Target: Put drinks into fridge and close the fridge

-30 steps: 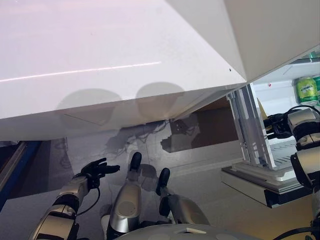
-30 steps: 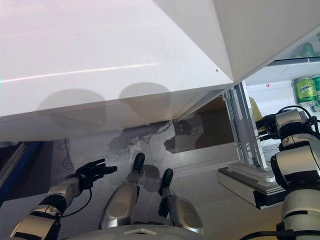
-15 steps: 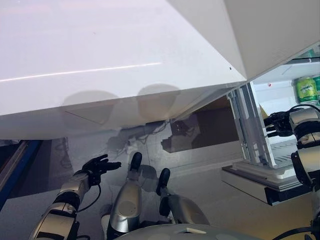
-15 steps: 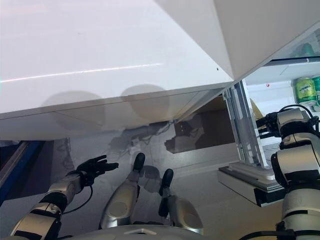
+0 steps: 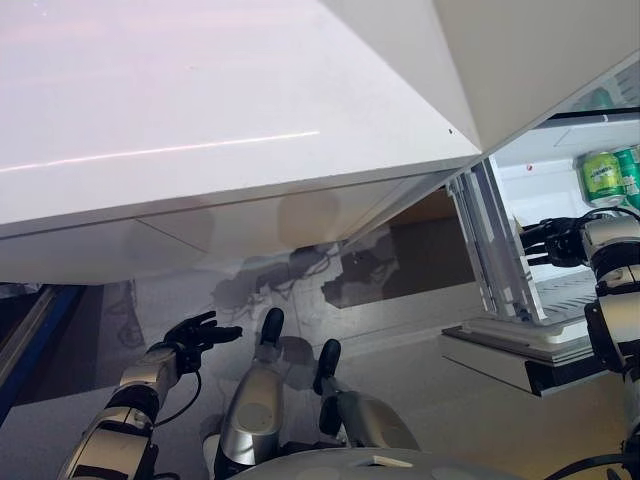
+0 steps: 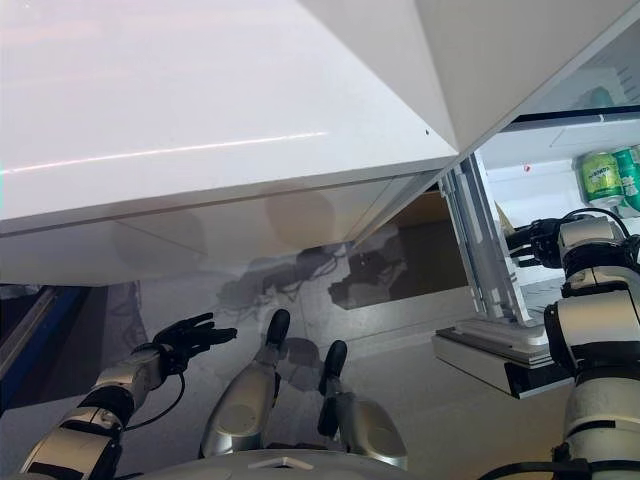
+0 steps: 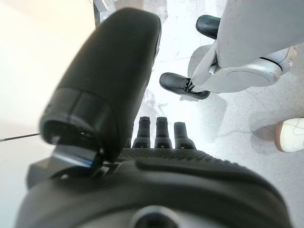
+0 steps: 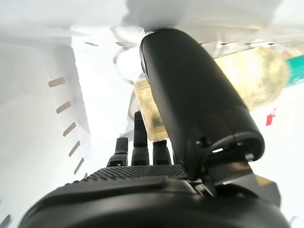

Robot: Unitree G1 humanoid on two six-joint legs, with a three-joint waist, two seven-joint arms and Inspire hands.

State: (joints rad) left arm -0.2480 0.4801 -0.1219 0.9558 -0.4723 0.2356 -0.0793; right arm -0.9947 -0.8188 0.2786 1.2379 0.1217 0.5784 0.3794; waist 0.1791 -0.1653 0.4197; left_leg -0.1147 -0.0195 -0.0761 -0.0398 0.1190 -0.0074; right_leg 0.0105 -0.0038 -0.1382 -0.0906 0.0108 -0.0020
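Bright overhead glare, soft shadows

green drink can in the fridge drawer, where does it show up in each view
Left eye view: the green drink can stands at the far right, in a pulled-out drawer of the open white fridge, above the right hand.
Right eye view: the same place, far right.
Left wrist view: not in it.
Right wrist view: cannot tell; only a pale yellow bottle shows clearly.
Shared landmark: the right hand just below the can.
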